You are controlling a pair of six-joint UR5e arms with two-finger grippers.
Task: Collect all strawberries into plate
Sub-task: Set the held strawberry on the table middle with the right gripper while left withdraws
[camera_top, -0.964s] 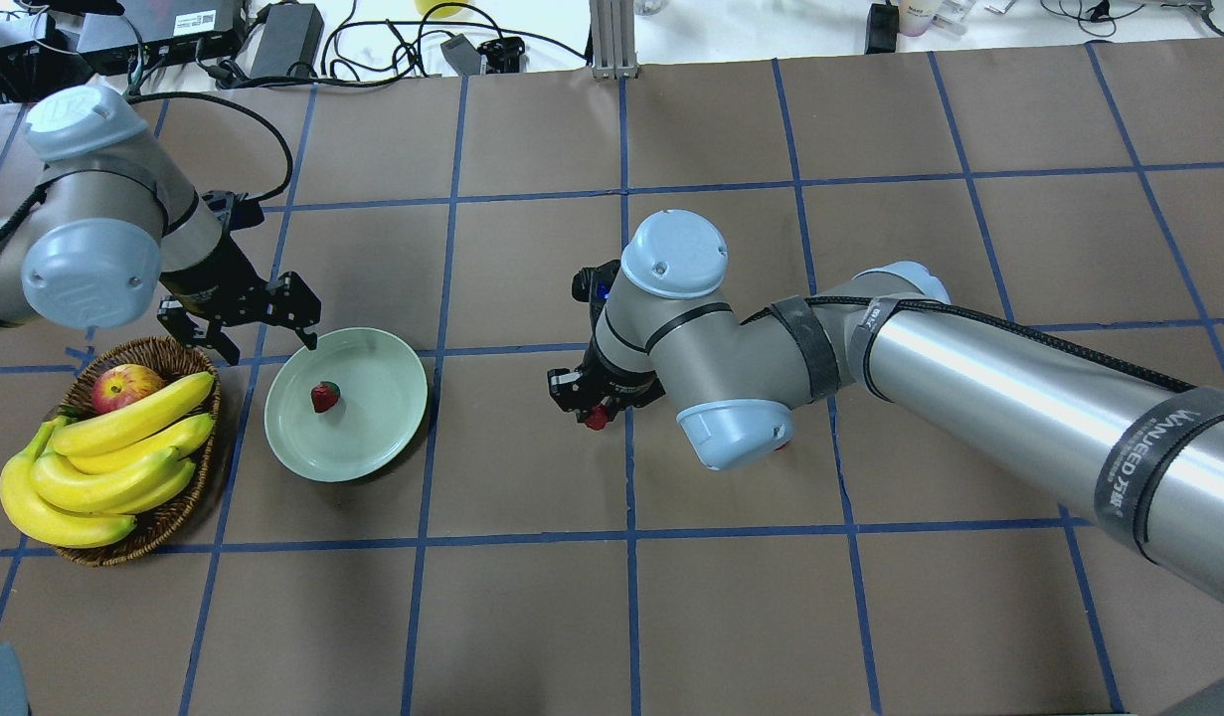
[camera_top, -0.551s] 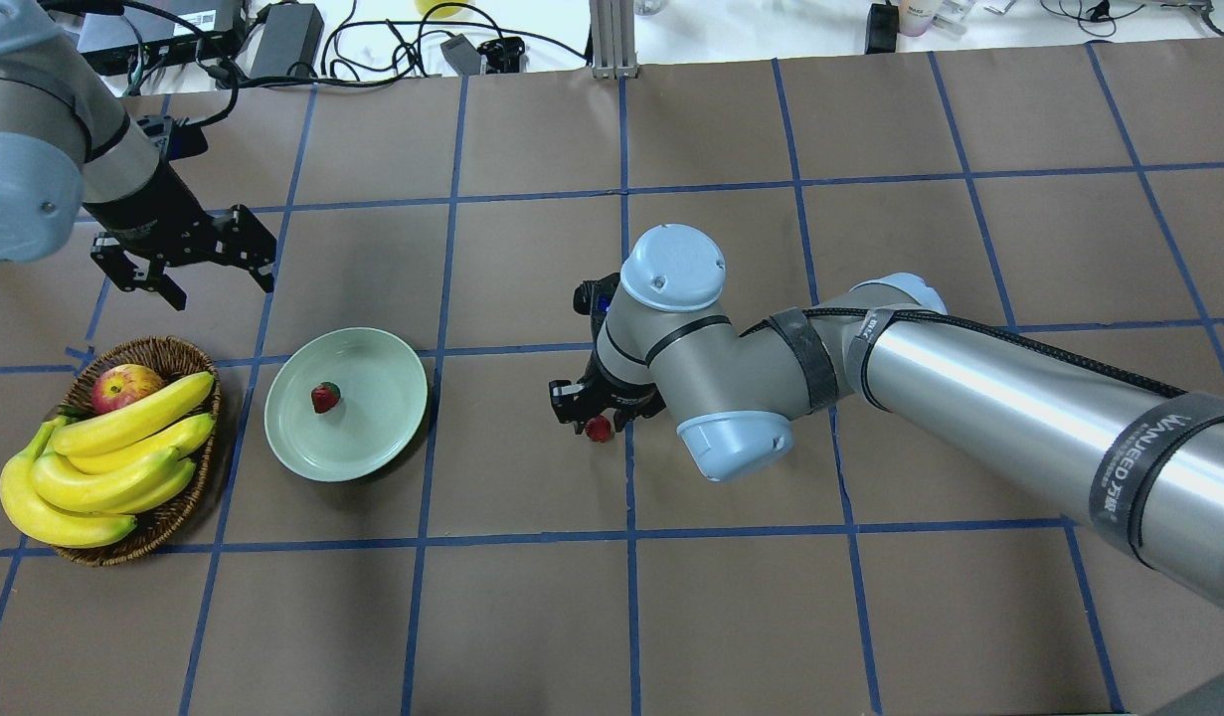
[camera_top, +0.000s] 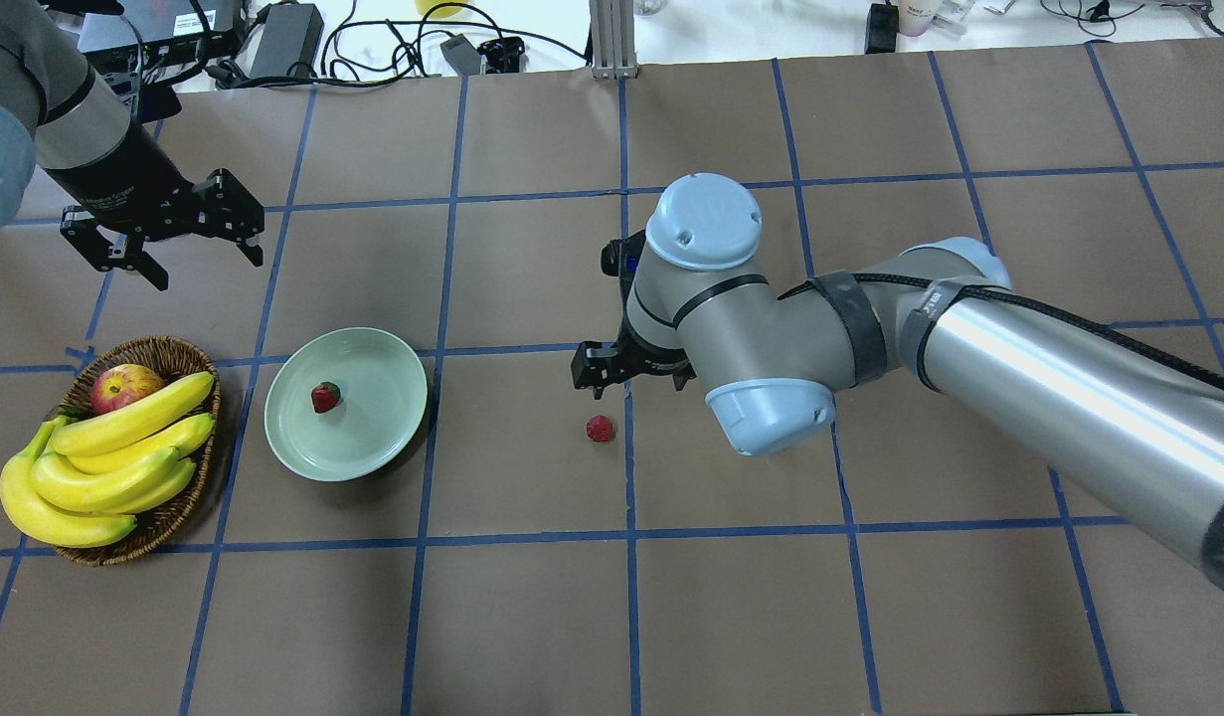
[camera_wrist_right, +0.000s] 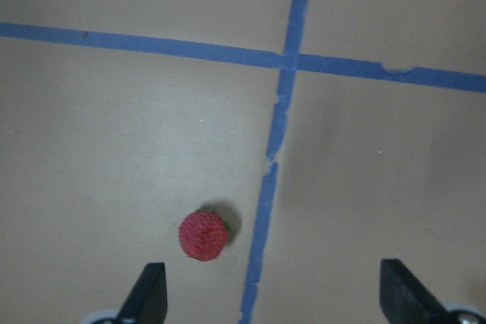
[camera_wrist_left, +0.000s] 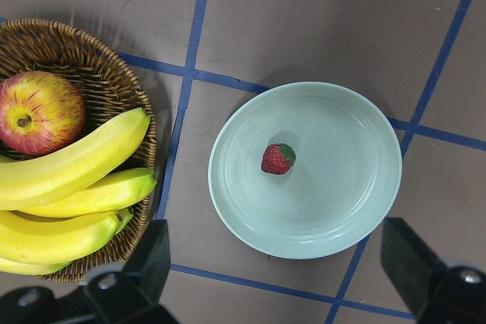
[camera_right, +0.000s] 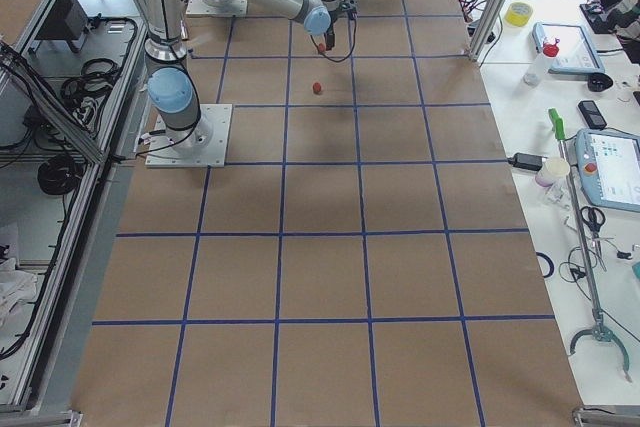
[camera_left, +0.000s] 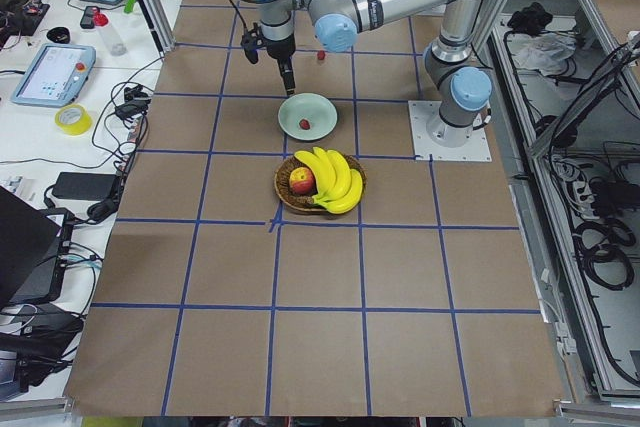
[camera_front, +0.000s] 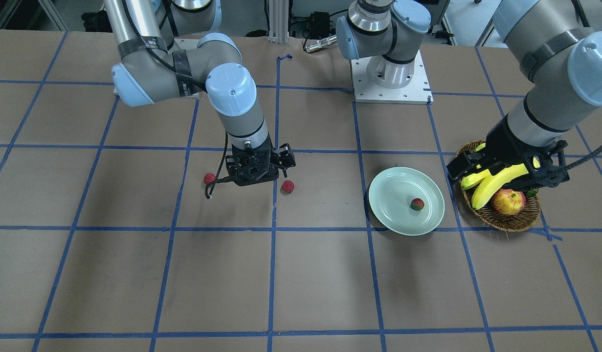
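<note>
One of three berries is home; two lie loose beside the right gripper.

The first strawberry [camera_wrist_left: 278, 158] rests in the plate [camera_wrist_left: 357, 210], which lies beneath and just ahead of the left gripper [camera_top: 211, 270]; that gripper hangs wide open and empty. The right gripper [camera_wrist_right: 275, 294] hovers above the tabletop [camera_top: 532, 617], jaws spread wide with nothing between them. The second strawberry [camera_wrist_right: 203, 235] lies below it, off toward one finger rather than centred in the gap. The third strawberry [camera_front: 209, 178] sits on the gripper's opposite side, on the side away from the plate. About a third of the task looks done: two pick-ups and carries to the plate remain, the second strawberry probably first.
</note>
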